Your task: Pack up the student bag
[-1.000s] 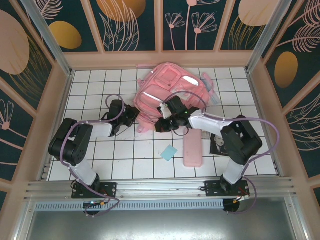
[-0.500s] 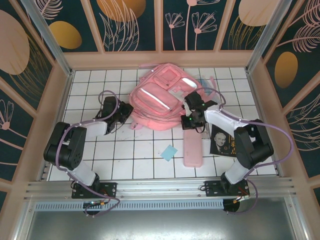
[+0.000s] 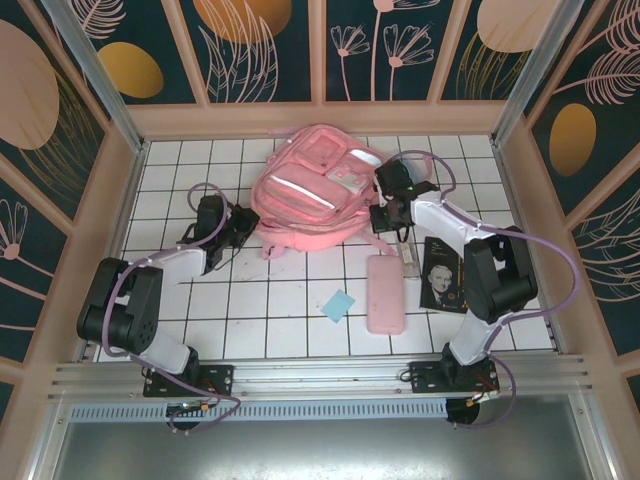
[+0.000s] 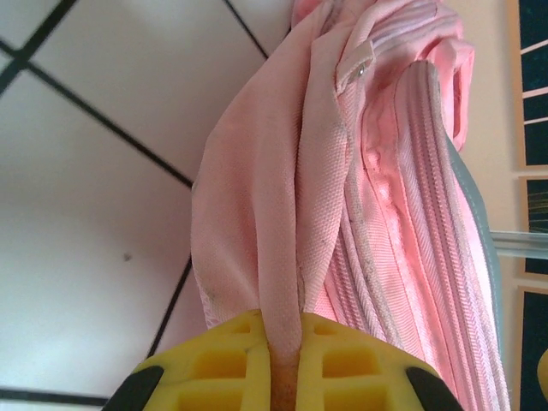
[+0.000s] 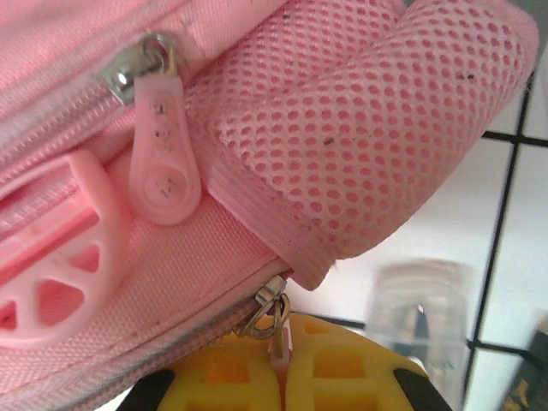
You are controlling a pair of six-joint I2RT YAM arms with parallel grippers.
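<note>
Now, compared with a second ago, the student bag [image 3: 312, 188] is sitting further toward the upper left of the top view, turned so its striped front is facing up. The right arm is no longer lying across it, and the book [image 3: 443, 275] is lying uncovered at the right.

Your left arm is stretching low over the white-tiled counter [image 3: 250, 320] from the lower left toward the bag's left edge. The left pincer [image 4: 282, 347] is squeezing a fold of the bag's pink fabric between its yellow fingers.

Your right arm is bending at the elbow at the right of the frame and reaching up and left to the bag's right edge. The right pincer [image 5: 281, 355] is clamping the small zipper pull [image 5: 276, 330] under the mesh side pocket.

The bag is lying in the upper middle of the frame, its long axis running up the frame and leaning to the right. You cannot tell which end is the top.

The pink pencil case [image 3: 385, 293] is lying below it, apart.
</note>
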